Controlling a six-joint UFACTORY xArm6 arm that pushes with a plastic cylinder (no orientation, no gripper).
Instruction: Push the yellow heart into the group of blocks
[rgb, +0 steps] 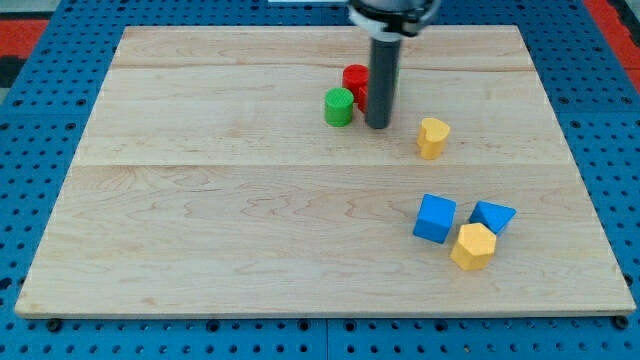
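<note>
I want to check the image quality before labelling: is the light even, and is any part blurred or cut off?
Camera view: light is soft and even, with only faint shadows under the blocks and no glare on the wooden board; the yellow heart and the blue cube look sharp; the rod is cropped at the view's top, and my tip partly hides the red block.

heart (432, 137) right of my tip (377, 125), cube (435, 218) below heart

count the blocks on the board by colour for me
red: 1, the red block
green: 1, the green block
yellow: 2, the yellow heart and the yellow block
blue: 2, the blue cube and the blue block
total: 6
</note>
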